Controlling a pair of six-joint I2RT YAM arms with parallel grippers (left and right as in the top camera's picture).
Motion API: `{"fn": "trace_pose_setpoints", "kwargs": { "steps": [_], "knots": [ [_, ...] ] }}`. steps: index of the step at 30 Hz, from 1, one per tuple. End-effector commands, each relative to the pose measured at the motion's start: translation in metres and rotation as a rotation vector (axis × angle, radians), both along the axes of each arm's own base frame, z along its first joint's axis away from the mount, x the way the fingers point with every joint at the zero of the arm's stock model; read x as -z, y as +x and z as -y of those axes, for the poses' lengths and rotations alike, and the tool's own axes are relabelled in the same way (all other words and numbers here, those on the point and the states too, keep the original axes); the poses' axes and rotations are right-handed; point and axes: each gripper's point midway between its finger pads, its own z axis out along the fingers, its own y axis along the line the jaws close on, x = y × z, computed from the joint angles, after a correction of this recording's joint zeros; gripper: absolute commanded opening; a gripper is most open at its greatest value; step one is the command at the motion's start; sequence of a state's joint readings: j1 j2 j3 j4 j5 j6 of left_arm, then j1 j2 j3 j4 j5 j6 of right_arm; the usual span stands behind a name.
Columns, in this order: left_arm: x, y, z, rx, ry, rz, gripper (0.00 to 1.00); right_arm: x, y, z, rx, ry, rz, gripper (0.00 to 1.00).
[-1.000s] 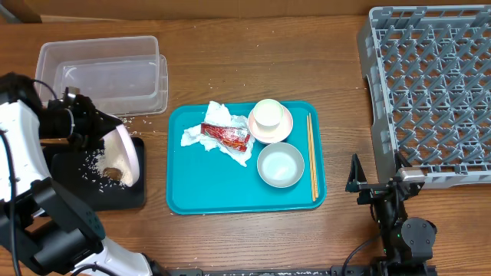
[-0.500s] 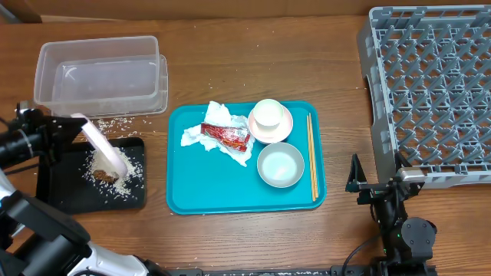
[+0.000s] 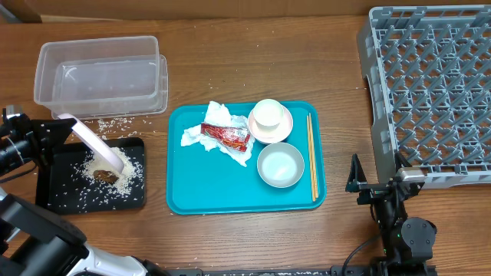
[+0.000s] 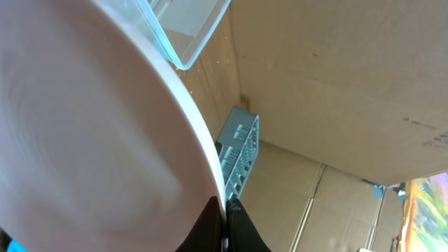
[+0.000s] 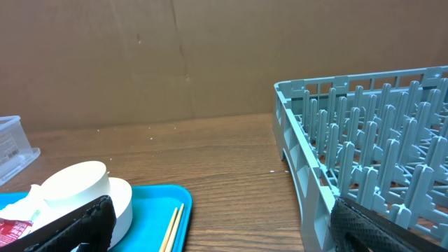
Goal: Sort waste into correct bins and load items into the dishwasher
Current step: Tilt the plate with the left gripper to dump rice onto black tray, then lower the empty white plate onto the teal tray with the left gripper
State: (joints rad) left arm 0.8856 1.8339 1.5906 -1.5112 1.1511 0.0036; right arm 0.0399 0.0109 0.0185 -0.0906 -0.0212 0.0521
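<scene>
The left claw (image 3: 58,132) is clenched on the rim of the plate (image 3: 96,147), holding it steeply tilted, almost on edge, over the black tray (image 3: 57,192) at the left of the worktop (image 3: 230,54). The plate's lower edge sits at a pile of rice (image 3: 126,165) and the brown scrap (image 3: 102,175) lying on that tray. More grains are scattered across the tray and on the worktop between it and the tub (image 3: 100,77). The tub stands just behind the tray and looks empty, apart from a pale glint inside. In the left wrist view the plate's white face fills the left part of the frame, with the dark fingertips (image 4: 225,222) pinching its rim at the bottom. On the teal tray (image 3: 207,188) in the middle, the wrapper (image 3: 226,136) lies on top of the napkin (image 3: 215,126). To their right the cup (image 3: 268,114) sits in a shallow bowl (image 3: 285,130), and a second bowl (image 3: 280,165) stands just in front of them. The chopsticks (image 3: 311,157) lie side by side along the tray's right edge. The rack (image 3: 430,92) stands at the far right with nothing in its pegs. The right claw (image 5: 220,210) is released, jaws wide apart and gripping nothing, low over the worktop between the teal tray and the rack.
</scene>
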Motion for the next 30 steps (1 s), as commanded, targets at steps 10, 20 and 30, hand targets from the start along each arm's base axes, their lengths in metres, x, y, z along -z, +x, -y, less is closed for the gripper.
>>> {"fn": "trace_pose_setpoints", "kwargs": {
  "steps": [10,20,30],
  "knots": [
    [-0.02,-0.007,0.026,0.074,-0.045,0.075,0.04,0.002,0.0,0.002,0.008,0.001,0.004,1.0],
    [-0.023,-0.005,0.099,0.32,0.054,0.044,0.04,0.002,0.0,0.002,0.008,0.001,0.004,1.0],
    [-0.003,-0.036,0.22,0.839,0.349,-0.002,0.04,0.002,0.0,0.002,0.008,0.001,0.004,1.0]
  ]
}}
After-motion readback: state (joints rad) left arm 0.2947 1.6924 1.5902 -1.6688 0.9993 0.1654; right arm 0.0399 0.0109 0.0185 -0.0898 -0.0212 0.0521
